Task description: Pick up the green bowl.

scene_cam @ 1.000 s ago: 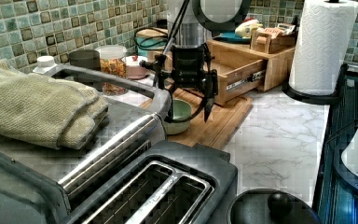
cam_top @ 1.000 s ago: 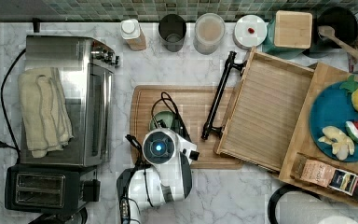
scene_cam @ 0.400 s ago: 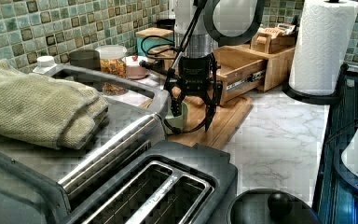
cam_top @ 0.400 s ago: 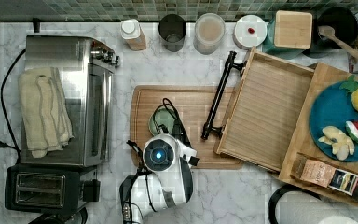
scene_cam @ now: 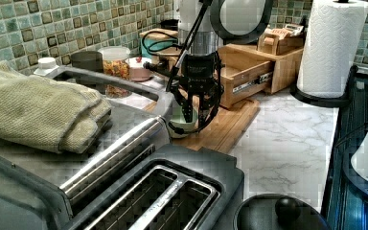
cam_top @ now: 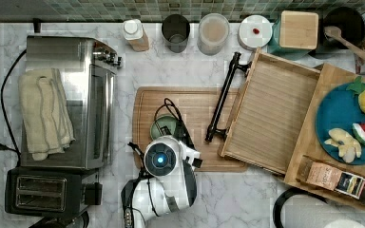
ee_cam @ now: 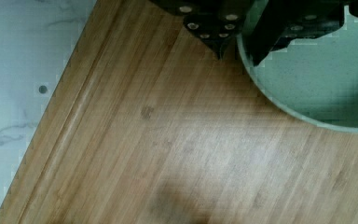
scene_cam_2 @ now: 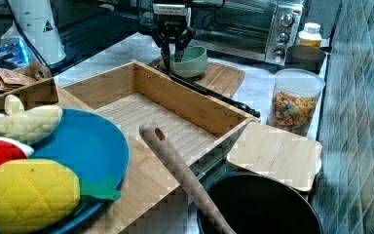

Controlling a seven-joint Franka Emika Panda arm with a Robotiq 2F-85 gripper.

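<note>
Green bowl [scene_cam_2: 189,60]: small, round, pale sage outside, darker green inside; upright on the wooden cutting board [cam_top: 195,109], near the board's left side as the top view shows it. In the top view its inside [cam_top: 164,126] shows partly, with the arm's white wrist just in front.

Gripper [scene_cam_2: 172,52]: black, two-fingered, pointing down at the bowl's rim. In the right view the fingers straddle the rim on the right view's left side of the bowl, one finger outside the wall and one inside. The wrist view shows the same: one fingertip [ee_cam: 213,29] on the board side of the rim, the other over the bowl's interior [ee_cam: 317,79]. A gap remains between the fingers; whether the pads press the wall cannot be told. In the left view the gripper [scene_cam: 195,111] stands low over the bowl [scene_cam: 183,125].

Cutting board: bamboo, grooved border, lying on the marble countertop [cam_top: 247,199] between the toaster oven [cam_top: 71,99] and the wooden drawer tray [cam_top: 275,114].

Other items: folded towel [cam_top: 45,111] on the toaster oven; slot toaster [cam_top: 43,192] at the countertop's front-left corner in the top view; blue plate [cam_top: 337,121] with toy fruit at the top view's right; cereal canister [scene_cam_2: 294,100] by the tiled wall; paper towel roll [scene_cam: 327,48].
</note>
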